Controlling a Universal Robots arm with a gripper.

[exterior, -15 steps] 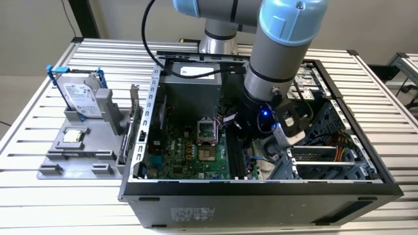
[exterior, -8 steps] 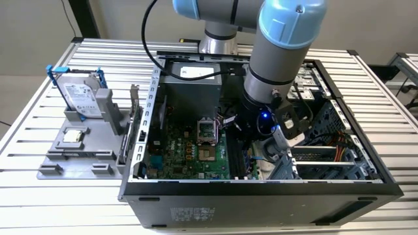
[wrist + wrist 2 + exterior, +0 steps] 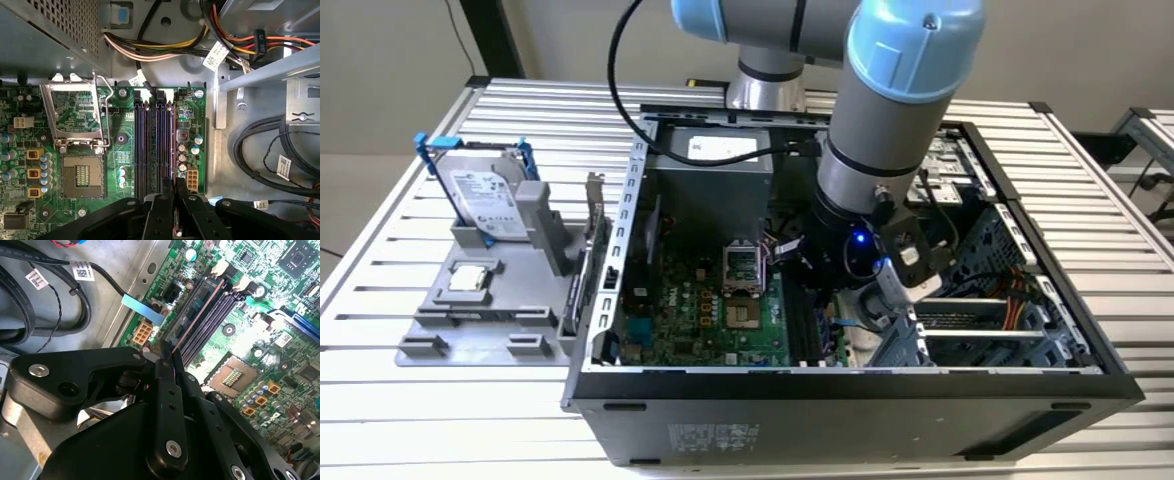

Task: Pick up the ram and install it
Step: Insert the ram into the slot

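One step looks done: the black end effector [image 3: 167,357], clenched on the long, thin bluish-green ram stick [image 3: 197,315], holds it edge-down at the motherboard's black slots [image 3: 152,145], seating apparently left.

- We see the gripper [image 3: 167,357] as matt black plastic or coated metal with bright steel screw heads.
- We see the ram [image 3: 197,315] as a thin board with a smooth bluish-green face and a coppery edge.
- We find the motherboard [image 3: 125,150] beside the ram glossy green, its slots [image 3: 152,150] dark plastic.
- We see the computer case [image 3: 854,390] around the motherboard as bare grey sheet metal inside and matt black outside.
- We see the surface [image 3: 400,400] under the case as ribbed, brushed aluminium.
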